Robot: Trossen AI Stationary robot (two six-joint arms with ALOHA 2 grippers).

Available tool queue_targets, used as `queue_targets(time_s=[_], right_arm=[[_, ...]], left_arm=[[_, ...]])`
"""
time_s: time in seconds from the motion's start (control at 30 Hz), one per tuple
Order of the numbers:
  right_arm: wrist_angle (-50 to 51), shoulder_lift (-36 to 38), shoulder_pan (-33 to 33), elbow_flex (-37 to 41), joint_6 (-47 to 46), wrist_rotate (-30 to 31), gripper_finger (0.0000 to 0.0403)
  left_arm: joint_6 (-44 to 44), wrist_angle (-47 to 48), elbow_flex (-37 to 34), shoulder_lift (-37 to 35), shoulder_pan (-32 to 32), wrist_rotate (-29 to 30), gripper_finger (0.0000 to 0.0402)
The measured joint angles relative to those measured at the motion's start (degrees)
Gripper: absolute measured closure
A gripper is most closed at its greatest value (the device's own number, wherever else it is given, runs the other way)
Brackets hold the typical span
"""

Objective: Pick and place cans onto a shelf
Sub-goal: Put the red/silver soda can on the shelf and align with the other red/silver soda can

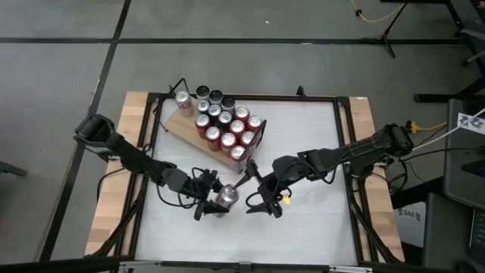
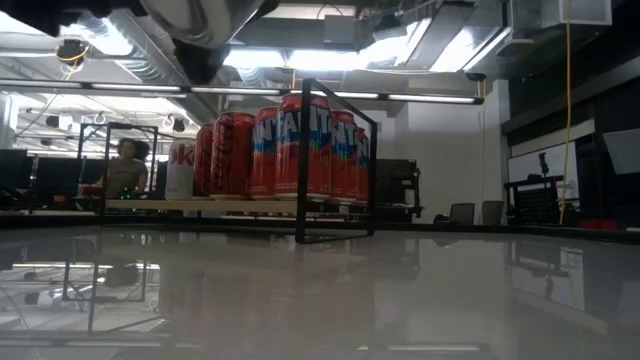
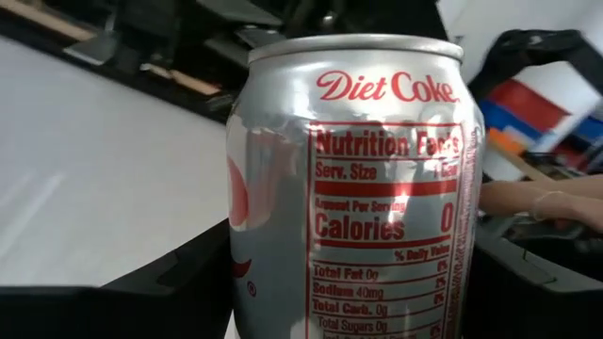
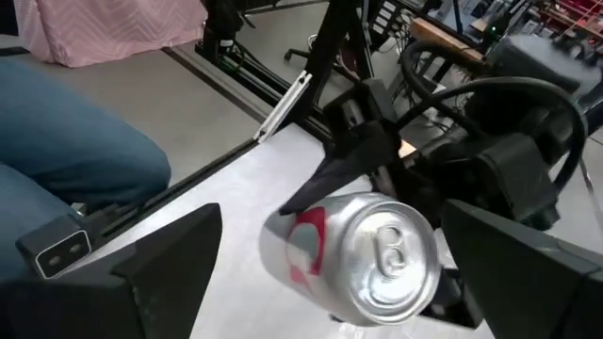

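A silver Diet Coke can sits between the fingers of my left gripper, over the middle of the white table. My right gripper is open just right of it. Its fingers stand on either side of the can's top, apart from it. The shelf lies at the far left. Several cans, mostly red, stand upright on it inside a thin black frame. My left gripper pinches the silver can by its side walls between its two fingers, which lie across the can. The fingers come level from the table's left. The can is tilted, its shiny top toward my right gripper, and looks lifted clear of the table.
Black rails and wooden strips line the table's sides. A person's legs in blue jeans are beside the table, and a hand shows beyond the can. Bare white table lies near and to the right.
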State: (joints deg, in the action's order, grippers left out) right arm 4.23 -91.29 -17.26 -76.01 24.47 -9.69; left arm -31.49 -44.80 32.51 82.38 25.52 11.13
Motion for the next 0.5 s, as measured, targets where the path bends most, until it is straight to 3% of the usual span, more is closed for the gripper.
queue_targets(time_s=[0.27,0.5], right_arm=[[0.2,-0.1,1.6,0.0,0.1,-0.8,0.0013],[2.4,-2.1,3.6,0.0,-0.5,-7.9,0.0013]], left_arm=[[0.2,-8.0,0.4,6.8,-2.6,-6.1,0.0109],[0.2,-8.7,2.8,10.6,-3.4,-9.6,0.0109]])
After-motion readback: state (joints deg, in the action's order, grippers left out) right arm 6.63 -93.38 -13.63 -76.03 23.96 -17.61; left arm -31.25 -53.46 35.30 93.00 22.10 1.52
